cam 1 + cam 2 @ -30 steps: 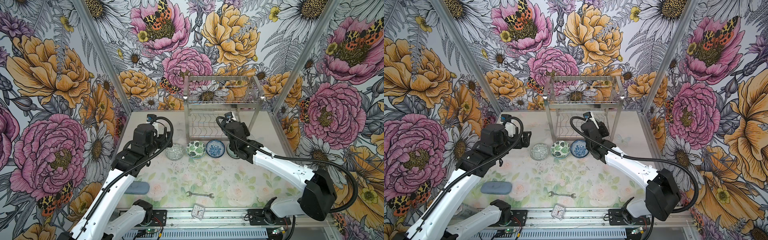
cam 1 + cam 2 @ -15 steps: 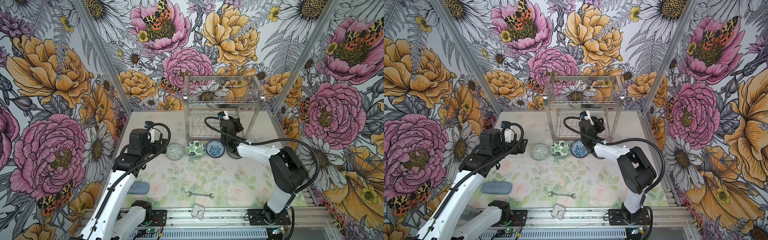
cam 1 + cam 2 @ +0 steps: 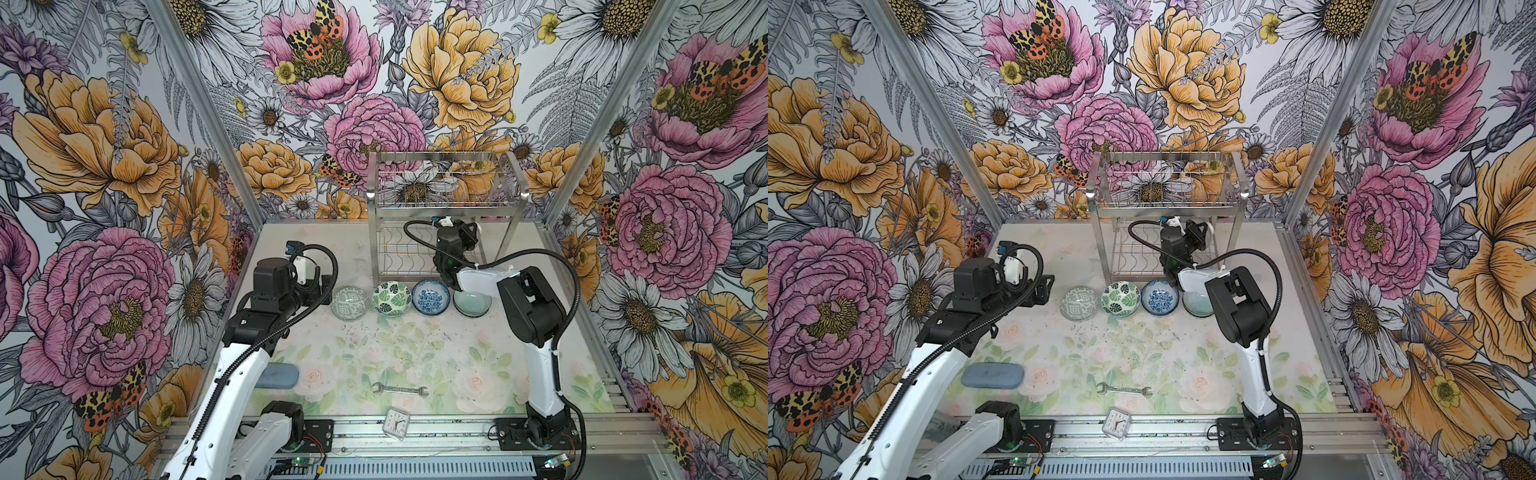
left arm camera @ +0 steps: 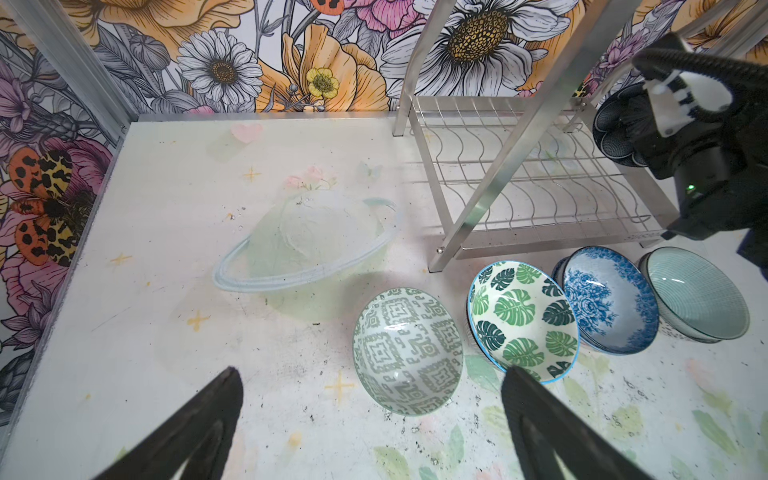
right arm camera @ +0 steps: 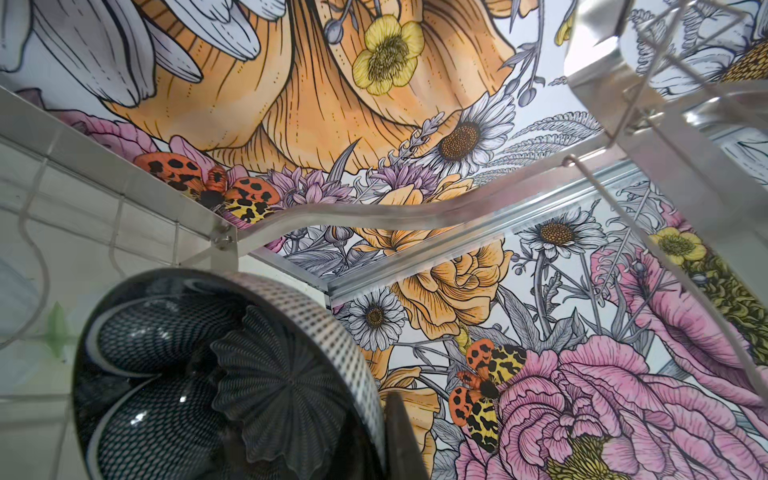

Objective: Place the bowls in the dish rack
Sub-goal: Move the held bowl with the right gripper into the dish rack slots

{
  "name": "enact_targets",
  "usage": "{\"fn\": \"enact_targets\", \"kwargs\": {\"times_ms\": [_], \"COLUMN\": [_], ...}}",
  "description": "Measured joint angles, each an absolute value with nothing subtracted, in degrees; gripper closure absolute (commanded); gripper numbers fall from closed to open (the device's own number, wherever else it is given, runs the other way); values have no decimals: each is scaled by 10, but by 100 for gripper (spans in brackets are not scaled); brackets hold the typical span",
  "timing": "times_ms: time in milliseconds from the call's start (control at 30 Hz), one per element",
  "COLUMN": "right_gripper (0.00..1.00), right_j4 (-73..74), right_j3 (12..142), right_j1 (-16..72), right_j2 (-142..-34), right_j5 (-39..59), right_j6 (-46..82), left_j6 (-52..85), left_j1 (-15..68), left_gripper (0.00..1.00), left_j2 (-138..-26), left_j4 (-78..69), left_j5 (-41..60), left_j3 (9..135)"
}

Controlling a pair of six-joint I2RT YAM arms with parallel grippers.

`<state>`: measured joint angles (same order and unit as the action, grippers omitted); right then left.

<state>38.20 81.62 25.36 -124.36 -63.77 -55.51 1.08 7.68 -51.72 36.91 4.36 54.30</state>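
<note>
**Inspector:** Near edge first. What lies about?

**Assistant:** A small clock [image 3: 395, 423] sits at the front rail. Behind it lie a wrench [image 3: 400, 389] and, beside the left arm, a grey-blue case [image 3: 992, 376]. All three are well apart from the bowls.

**Inspector:** And the bowls?

**Assistant:** Four stand in a row on the table [image 3: 374, 353], just before the dish rack [image 3: 446, 203]: a grey-green patterned bowl [image 3: 350, 303], a leaf bowl [image 3: 391, 298], a blue floral bowl [image 3: 430, 296] and a pale celadon bowl [image 3: 471, 305]. They sit close, rim by rim. The right forearm crosses above the celadon one and hides part of it in both top views.

**Inspector:** Left gripper?

**Assistant:** The left gripper [image 4: 372, 374] hovers just beside the patterned bowl, jaws wide apart, holding nothing.

**Inspector:** Right?

**Assistant:** The right gripper [image 3: 467, 232] reaches between the rack's front legs, under the wire basket tier. It is clamped on the rim of a dark bowl [image 5: 232, 374], held on edge over the wavy-wire tier. I cannot tell whether the bowl touches the wires.
</note>
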Motion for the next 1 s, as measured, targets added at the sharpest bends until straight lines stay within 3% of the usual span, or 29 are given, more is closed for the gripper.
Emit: {"fn": "enact_targets", "kwargs": {"times_ms": [1000], "right_gripper": [100], "right_j4": [292], "right_j3": [1054], "right_j1": [194], "right_j2": [-1423], "right_j5": [-604], "right_j6": [-543], "left_j6": [11], "left_j1": [82], "left_gripper": [1], "left_j2": [-525], "left_j4": [366], "left_j5": [50], "left_j3": [543]}}
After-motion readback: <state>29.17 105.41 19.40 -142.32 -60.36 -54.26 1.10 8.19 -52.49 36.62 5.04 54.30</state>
